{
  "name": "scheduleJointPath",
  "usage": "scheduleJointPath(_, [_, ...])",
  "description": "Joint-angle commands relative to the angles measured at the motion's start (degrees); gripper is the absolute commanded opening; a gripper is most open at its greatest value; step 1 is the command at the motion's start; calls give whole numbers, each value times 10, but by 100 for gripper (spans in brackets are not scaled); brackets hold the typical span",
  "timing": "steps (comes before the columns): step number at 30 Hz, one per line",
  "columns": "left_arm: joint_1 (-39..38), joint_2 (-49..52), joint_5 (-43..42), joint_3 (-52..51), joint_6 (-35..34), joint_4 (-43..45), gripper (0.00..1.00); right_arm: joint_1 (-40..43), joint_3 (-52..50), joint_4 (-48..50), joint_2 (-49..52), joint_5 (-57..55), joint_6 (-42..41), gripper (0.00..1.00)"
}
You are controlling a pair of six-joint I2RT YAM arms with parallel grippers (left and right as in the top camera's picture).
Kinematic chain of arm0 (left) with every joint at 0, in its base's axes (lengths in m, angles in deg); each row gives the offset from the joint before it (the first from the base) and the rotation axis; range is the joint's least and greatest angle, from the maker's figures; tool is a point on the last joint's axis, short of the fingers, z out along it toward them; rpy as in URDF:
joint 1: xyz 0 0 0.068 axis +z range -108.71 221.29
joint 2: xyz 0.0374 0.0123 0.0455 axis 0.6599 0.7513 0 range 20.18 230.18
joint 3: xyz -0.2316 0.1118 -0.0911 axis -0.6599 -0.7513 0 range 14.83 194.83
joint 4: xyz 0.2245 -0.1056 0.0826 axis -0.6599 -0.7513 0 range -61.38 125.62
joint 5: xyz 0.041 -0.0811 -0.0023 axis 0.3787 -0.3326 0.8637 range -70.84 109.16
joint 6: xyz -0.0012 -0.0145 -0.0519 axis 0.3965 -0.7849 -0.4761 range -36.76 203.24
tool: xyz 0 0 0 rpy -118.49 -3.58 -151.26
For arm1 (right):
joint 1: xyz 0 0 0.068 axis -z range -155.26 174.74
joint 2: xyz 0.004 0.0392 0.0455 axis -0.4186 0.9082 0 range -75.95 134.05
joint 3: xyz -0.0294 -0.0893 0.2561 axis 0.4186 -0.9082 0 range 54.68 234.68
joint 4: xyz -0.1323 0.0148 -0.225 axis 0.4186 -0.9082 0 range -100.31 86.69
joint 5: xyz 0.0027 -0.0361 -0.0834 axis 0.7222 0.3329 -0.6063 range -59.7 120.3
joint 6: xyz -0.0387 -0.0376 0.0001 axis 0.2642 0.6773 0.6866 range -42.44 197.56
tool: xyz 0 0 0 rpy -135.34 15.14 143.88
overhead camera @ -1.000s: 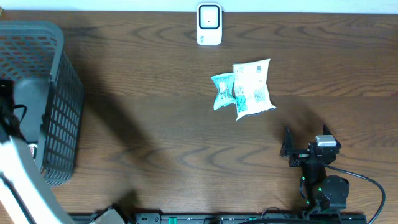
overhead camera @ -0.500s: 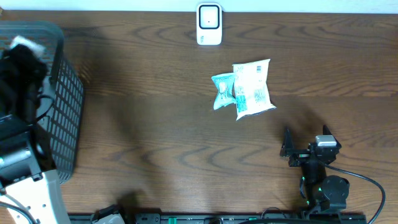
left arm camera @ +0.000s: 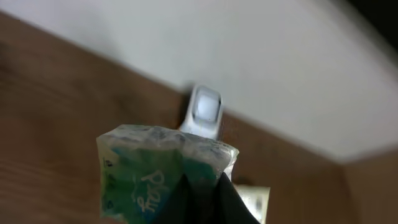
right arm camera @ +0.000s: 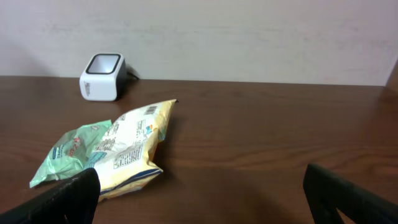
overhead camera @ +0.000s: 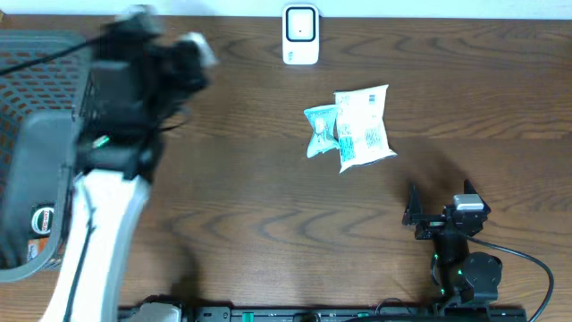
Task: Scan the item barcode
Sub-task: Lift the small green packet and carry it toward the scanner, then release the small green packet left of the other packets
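Crinkly green packet (left arm camera: pixel 165 171), white lettering, held upright short of the scanner (overhead camera: pixel 300 35), a small white upright box with dark window, teal packet (overhead camera: pixel 319 131) and white bag (overhead camera: pixel 363 129) lying flat, overlapping, near the scanner's front

L arm (overhead camera: pixel 98 224) is seen stretched from the near-left corner toward the far side, its white forearm angled up and its wrist end blurred in the overhead view. L gripper (left arm camera: pixel 202 202) is pinched tight on a green packet (left arm camera: pixel 155 174), gripped at the packet's lower edge. R arm (overhead camera: pixel 466 268) is folded low at near right. R gripper (overhead camera: pixel 438 204) is spread wide w/ nothing held, fingers (right arm camera: pixel 65 198) well apart.
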Motion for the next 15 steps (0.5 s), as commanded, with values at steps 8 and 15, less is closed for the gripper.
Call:
scheduleJointPath(8, [-148, 219, -7, 2, 144, 56, 8, -4, -1, -2, -3, 1, -10, 99])
scheduleJointPath(15, [-179, 334, -7, 2, 144, 80, 8, -4, -1, -2, -3, 1, -10, 99])
